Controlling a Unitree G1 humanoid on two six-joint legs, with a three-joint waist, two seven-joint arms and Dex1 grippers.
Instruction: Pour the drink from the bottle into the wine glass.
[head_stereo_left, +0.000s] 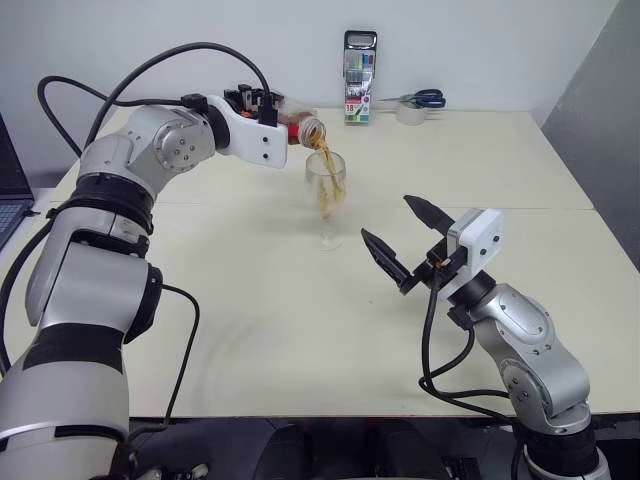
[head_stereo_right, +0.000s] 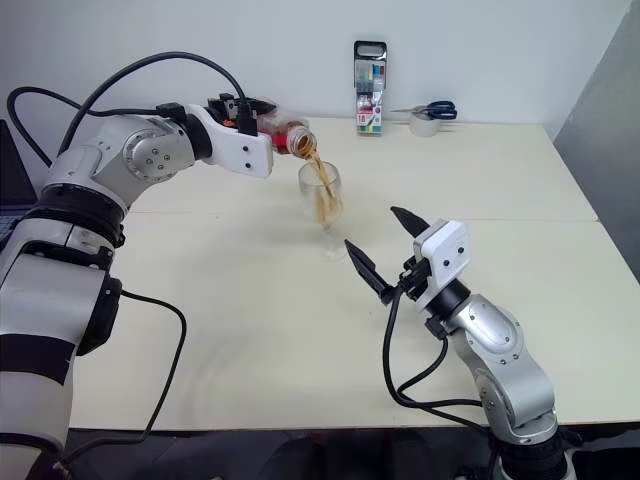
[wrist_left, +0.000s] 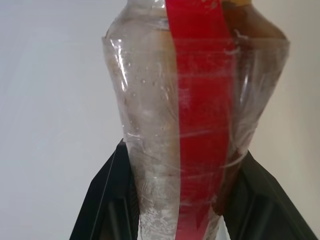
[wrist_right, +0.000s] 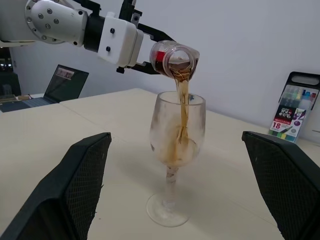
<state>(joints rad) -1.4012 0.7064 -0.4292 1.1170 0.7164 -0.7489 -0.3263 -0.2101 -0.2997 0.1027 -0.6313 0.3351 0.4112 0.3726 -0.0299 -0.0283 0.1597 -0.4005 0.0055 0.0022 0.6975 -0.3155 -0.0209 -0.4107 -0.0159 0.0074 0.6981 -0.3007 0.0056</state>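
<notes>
mid-pour: left gripper (wrist_right: 142, 25) was clamped on the bottle (wrist_right: 172, 59), tipped over the wine glass (wrist_right: 177, 130) mid-table, drink (wrist_right: 182, 100) streaming in. right gripper (head_stereo_left: 405, 240) sat spread, empty, nearby. next imo: hold the tilt, then level off.

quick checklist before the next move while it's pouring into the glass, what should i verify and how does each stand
1. Grip: left gripper shut on the bottle, fingers on both sides: ok.
2. Aim: the drink streams from the bottle's mouth into the wine glass: ok.
3. Glass stance: upright on its foot on the table: ok.
4. Fill level: liquid sits low in the bowl, room left: ok.
5. Spill: none visible on the table around the foot: ok.
6. Right gripper: open, near the glass but apart from it: ok.
</notes>
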